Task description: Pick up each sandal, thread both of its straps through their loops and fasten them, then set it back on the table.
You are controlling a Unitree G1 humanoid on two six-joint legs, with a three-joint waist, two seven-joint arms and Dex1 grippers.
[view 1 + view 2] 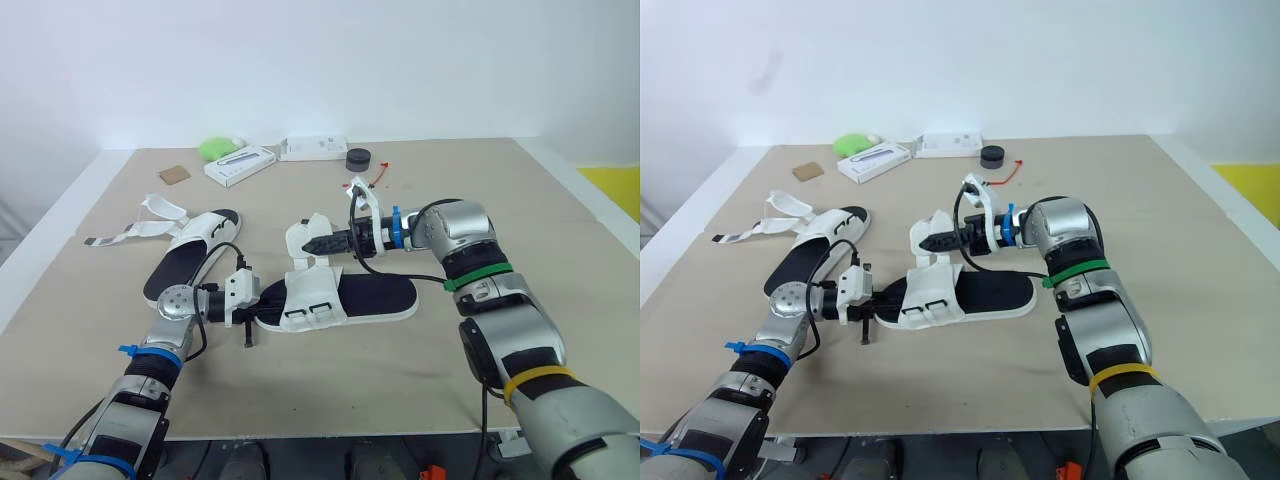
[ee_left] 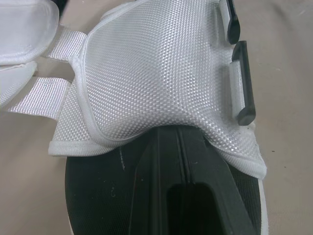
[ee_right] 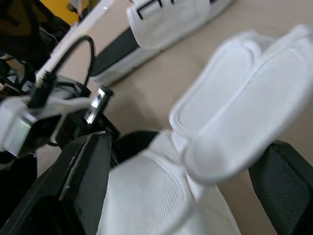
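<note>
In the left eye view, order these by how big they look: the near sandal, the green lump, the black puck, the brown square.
1. Near sandal.
2. Green lump.
3. Black puck and brown square: about alike, not ranked.
The last three lie farther back, which shrinks them.

Sandal (image 1: 340, 298) on table (image 1: 560, 260) centre; second sandal (image 1: 190, 255) behind-left; boxes (image 1: 240, 163) beyond.

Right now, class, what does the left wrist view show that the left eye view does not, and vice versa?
Left wrist view: the fine weave of the white mesh flap on the near sandal. Left eye view: a second black-soled white sandal with loose straps, a flat white box, a round black puck. Both: the near sandal's black insole, its black plastic strap loops and the tan table.
</note>
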